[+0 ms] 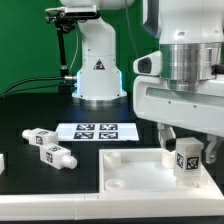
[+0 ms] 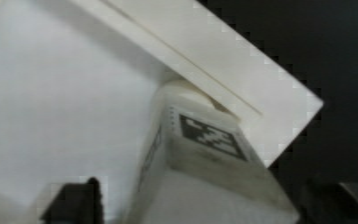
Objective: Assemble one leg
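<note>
the pincer hangs at the exterior view's right, over the near corner of the big flat white panel, and it is open around one leg. its two dark fingers come down on either side of that leg, spread wider than the leg itself, not gripping it. the leg stands upright with a black-and-white tag facing the camera, its lower end on the panel's top face. in the wrist view the same leg runs up the middle of the picture between the two dark fingertips, its tag showing, with the white panel spread behind it and the black table beyond the panel's edge. two more legs lie on their sides on the black table toward the exterior view's left, well apart from the pincer: one farther back, one nearer. the marker board lies flat behind the panel, in front of the white base of the arm.
</note>
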Motion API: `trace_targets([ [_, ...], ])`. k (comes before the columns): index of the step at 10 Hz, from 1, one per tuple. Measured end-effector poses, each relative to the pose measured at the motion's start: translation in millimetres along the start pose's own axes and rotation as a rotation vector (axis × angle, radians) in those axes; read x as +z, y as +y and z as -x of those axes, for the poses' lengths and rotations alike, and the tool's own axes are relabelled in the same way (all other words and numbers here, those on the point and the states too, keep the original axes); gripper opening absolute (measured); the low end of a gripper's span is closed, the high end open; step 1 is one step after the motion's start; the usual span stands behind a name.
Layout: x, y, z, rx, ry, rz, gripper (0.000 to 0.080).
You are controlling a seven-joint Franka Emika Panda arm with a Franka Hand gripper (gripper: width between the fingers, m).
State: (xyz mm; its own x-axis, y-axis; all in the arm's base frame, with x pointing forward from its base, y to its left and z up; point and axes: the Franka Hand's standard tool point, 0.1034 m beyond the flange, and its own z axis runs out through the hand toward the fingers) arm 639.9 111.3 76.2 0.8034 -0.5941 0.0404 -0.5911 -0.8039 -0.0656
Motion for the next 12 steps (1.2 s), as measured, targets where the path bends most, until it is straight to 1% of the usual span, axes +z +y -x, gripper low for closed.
trace_targets([
  [1, 0.0, 0.5, -0.7, -0.058, 0.003, 0.002, 0.0642],
  [3, 0.2, 1.5, -1.6, -0.172, 0.004, 0.004, 0.0648],
  [4, 0.0, 1.9, -2.0, -0.272, 0.007, 0.010, 0.0648],
  [5, -1.3, 0.6, -1.3, -0.456, 0.015, 0.029, 0.0649],
  [6, -1.7, -0.1, 0.9, -0.603, 0.008, 0.037, 0.0649],
  [7, -0.9, 0.2, 0.9, -0.518, 0.008, 0.035, 0.0649],
  [8, -0.5, 1.2, 0.3, -0.525, 0.009, 0.038, 0.0517],
  [9, -0.3, 1.1, 0.5, -0.485, 0.009, 0.037, 0.0517],
  [10, 0.2, 1.3, 0.7, -0.414, 0.010, 0.037, 0.0334],
  [11, 0.5, 1.2, 0.9, -0.331, 0.011, 0.037, 0.0334],
  [12, 0.9, 1.0, 0.5, -0.246, 0.013, 0.036, 0.0286],
])
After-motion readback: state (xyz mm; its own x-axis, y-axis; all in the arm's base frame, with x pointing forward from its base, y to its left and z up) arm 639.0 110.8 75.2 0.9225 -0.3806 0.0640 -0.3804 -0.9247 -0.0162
